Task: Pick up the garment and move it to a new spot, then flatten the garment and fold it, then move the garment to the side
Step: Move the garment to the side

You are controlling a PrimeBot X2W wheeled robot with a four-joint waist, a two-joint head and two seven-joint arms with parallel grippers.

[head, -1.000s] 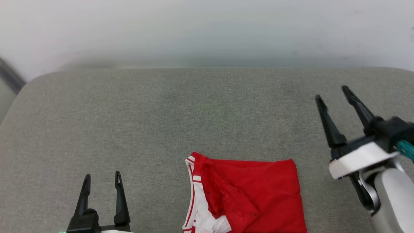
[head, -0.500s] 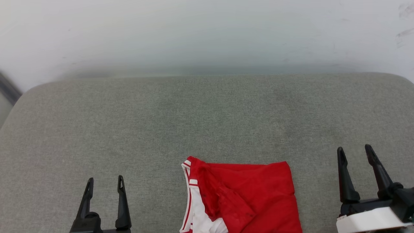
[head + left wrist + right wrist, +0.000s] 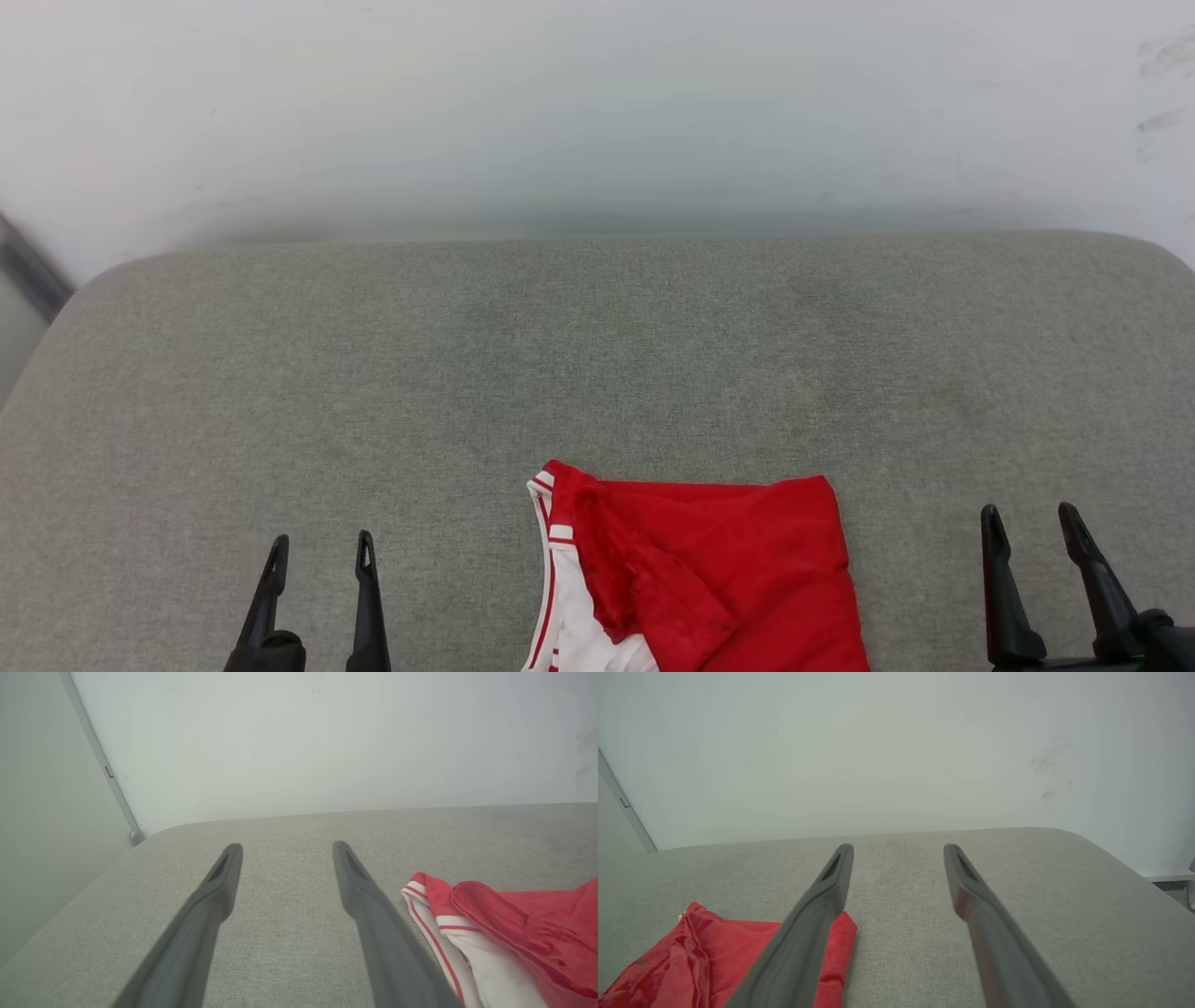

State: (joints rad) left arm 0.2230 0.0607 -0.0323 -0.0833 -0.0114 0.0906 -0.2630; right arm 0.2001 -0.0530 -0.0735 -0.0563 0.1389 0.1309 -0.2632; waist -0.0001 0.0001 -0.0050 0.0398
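While both grippers gape empty, the garment [image 3: 709, 579] lies folded

Head view: it sits on the grey cushion [image 3: 597, 373] between the left gripper [image 3: 321, 541] and right gripper [image 3: 1029, 511]; left wrist view: it lies right; right wrist view: low left.

Grey fabric cushion [image 3: 597, 373], white wall [image 3: 597, 103]

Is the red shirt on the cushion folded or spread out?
Folded. The shirt lies as a compact straight-edged block, red layers doubled over its white sleeve; its near part is out of view.
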